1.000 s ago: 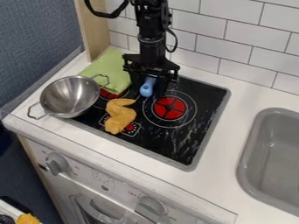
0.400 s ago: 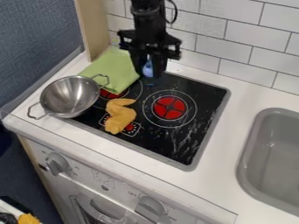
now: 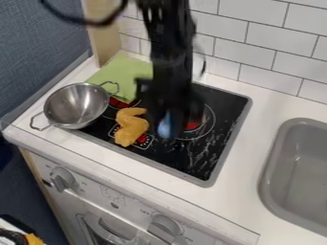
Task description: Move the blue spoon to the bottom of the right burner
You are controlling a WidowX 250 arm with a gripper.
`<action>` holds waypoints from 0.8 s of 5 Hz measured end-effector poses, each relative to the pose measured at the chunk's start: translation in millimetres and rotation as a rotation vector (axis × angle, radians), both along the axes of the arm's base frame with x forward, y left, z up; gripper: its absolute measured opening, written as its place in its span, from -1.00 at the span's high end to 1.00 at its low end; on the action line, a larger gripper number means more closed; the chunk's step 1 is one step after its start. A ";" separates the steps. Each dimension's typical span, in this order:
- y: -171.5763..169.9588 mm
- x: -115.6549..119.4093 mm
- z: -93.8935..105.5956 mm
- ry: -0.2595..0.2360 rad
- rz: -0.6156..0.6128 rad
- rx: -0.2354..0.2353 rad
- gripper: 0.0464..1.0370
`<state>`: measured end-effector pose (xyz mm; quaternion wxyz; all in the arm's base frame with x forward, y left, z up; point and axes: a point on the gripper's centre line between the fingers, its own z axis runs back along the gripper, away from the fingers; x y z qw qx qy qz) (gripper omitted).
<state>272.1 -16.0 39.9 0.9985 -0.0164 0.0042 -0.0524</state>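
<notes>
The black gripper (image 3: pixel 172 125) hangs over the middle of the black stove top, shut on the blue spoon (image 3: pixel 165 127), of which a blue rounded part shows between its fingers. The rest of the spoon is hidden by the gripper. Just behind and to the right is the right burner (image 3: pixel 192 125), a red disc with white rings, partly covered by the arm.
A metal colander (image 3: pixel 76 106) stands at the stove's left edge, beside a green cloth (image 3: pixel 125 76). A yellow-orange toy chicken wing (image 3: pixel 131 127) lies left of the gripper. At the right is a grey sink (image 3: pixel 299 167).
The gripper first rose toward the back with the blue spoon in it, then came forward and down to the near-left side of the right burner. The colander, cloth and chicken wing stayed put.
</notes>
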 end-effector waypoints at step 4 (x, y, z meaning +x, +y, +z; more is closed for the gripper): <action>6.5 -27.1 -32.9 -0.003 -0.021 0.077 -0.49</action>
